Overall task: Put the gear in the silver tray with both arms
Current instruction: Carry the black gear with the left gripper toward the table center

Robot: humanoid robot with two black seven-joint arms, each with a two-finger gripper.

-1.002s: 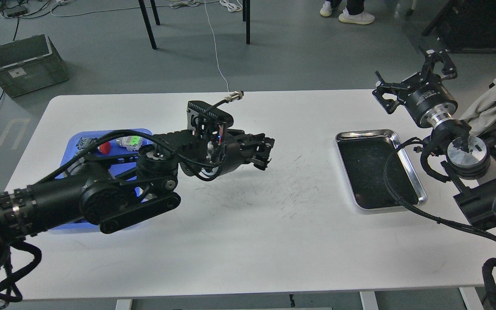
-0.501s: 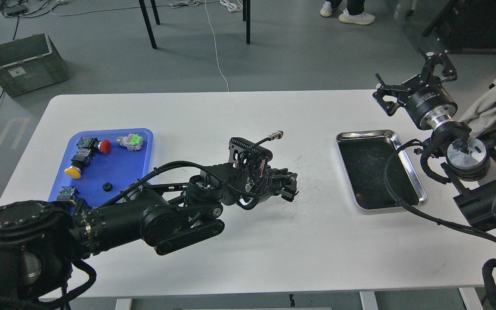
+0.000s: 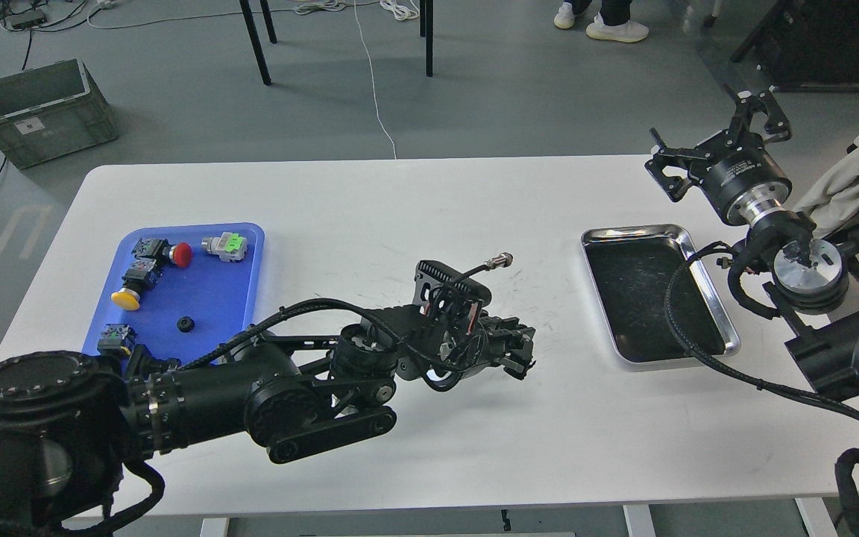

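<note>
The silver tray [image 3: 634, 232] lies at the right of the white table, and its dark floor holds nothing. A small black gear [image 3: 186, 324] lies in the blue tray [image 3: 239, 309] at the left. My left gripper [image 3: 520, 356] hovers low over the table's middle, left of the silver tray. Its fingers are dark and bunched, so I cannot tell whether it holds anything. My right gripper [image 3: 714, 132] is raised beyond the table's far right edge, behind the silver tray, with its fingers spread wide and empty.
The blue tray also holds a red push button [image 3: 181, 254], a yellow button [image 3: 125, 298], a green-and-white part [image 3: 226, 245] and a small switch [image 3: 115, 335]. A grey crate [image 3: 42, 108] and table legs stand on the floor behind. Beige cloth [image 3: 843, 186] hangs at the right.
My left arm has swung right and down from above the blue tray to the table's middle, uncovering the blue tray. The right arm has hardly moved.
</note>
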